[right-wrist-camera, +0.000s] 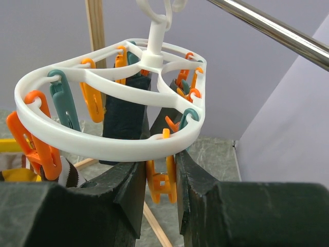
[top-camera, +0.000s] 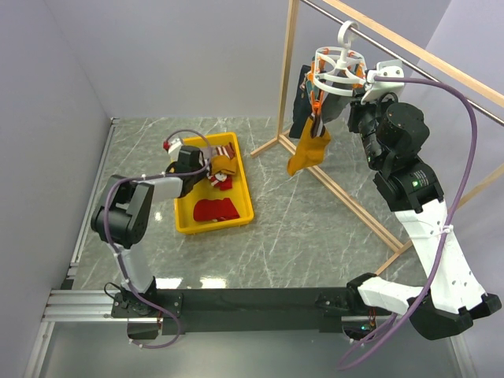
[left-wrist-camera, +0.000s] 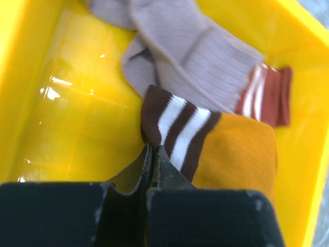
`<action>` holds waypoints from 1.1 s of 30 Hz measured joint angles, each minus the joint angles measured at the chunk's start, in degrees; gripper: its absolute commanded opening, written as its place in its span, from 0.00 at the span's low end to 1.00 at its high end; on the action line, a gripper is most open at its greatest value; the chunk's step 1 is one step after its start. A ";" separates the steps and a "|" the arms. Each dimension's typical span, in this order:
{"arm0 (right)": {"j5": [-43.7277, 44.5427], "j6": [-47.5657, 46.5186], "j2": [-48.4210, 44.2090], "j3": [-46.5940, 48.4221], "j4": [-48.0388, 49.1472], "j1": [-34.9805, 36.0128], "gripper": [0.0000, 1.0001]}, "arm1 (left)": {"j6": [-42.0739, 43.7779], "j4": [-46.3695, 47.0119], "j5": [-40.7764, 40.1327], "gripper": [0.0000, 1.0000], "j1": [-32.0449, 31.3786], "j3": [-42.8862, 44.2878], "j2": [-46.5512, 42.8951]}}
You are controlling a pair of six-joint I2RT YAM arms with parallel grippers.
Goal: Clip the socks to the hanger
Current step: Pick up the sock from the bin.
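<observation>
The left fingers are shut against the striped cuff of the mustard sock, which lies in the yellow bin toward the counter's left edge. I cannot tell whether fabric is pinched. The sock's long axis runs rightward from the fingertips, cuff nearest. Over the far right corner, the right fingers clamp an orange clip under the hanger, well apart from the sock.
</observation>
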 measured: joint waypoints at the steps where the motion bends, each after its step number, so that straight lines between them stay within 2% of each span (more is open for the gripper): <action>1: 0.02 -0.02 0.00 0.00 0.00 0.00 0.02 | 1.51 0.04 0.90 0.00 0.09 -0.22 -0.70; 4: 0.02 0.00 0.00 0.00 0.00 0.00 0.02 | 9.27 1.29 6.54 0.01 0.31 -2.03 -5.88; 10: -0.24 0.55 0.02 0.09 -0.11 0.00 0.00 | 30.69 3.74 29.46 0.01 0.31 -4.92 -22.40; 16: -1.42 2.23 0.04 0.94 -0.09 0.00 0.00 | 47.89 -9.53 44.46 0.01 -0.13 8.31 -26.86; 22: -3.32 4.50 0.04 1.11 -0.13 0.00 0.00 | 57.90 -23.58 50.84 0.00 -3.54 18.95 -29.00; 27: -5.07 6.36 0.04 2.29 -0.35 0.00 0.00 | 61.31 -34.05 51.36 0.01 -13.75 29.35 -29.09; 33: -6.47 8.41 0.04 2.84 -0.81 0.00 0.00 | 60.63 -38.36 51.47 0.00 -24.44 34.62 -29.42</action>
